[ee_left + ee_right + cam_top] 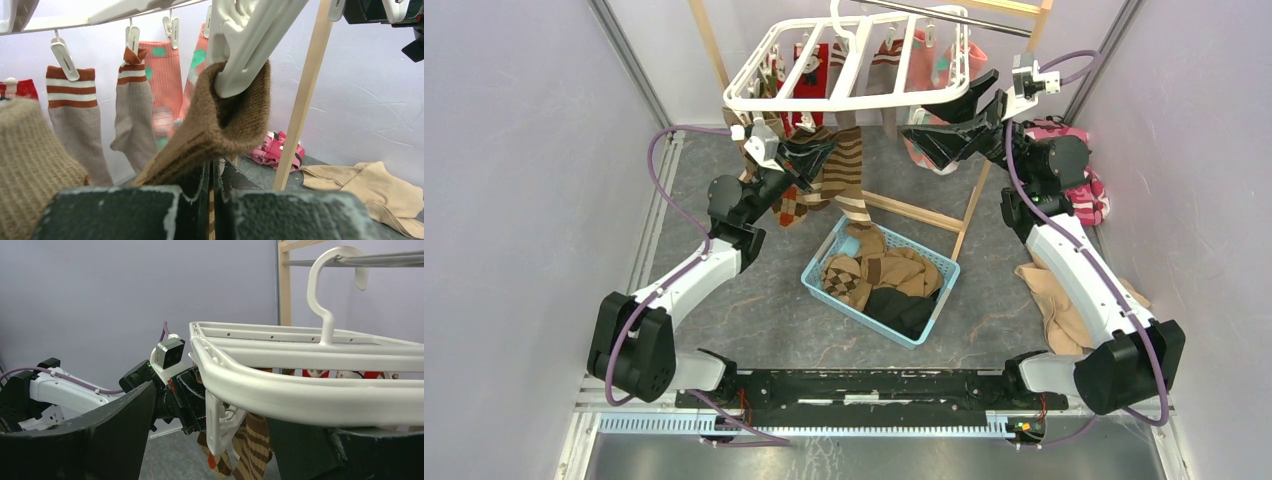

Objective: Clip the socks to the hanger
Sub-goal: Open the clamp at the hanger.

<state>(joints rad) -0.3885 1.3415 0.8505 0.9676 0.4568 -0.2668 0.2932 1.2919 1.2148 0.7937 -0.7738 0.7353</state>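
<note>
left gripper [212, 200] pressed nearly together, apparently pinching the brown knit sock [220, 125], whose cuff sits in a white plastic clip [245, 55] on the white plastic rectangular drying hanger [844, 95]. right gripper [946, 112] spread wide at its rim. clipping looks nearly done; next, confirm the bite, then release gently.

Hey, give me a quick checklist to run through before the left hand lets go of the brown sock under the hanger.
1. Grip: left hand shut on brown sock: ok.
2. Cuff raised to the clip: ok.
3. Clip biting the cuff firmly: cannot tell.
4. Clip hangs between the open fingers of the right hand: ok.
5. Hanger's hook over the rail: ok.
</note>
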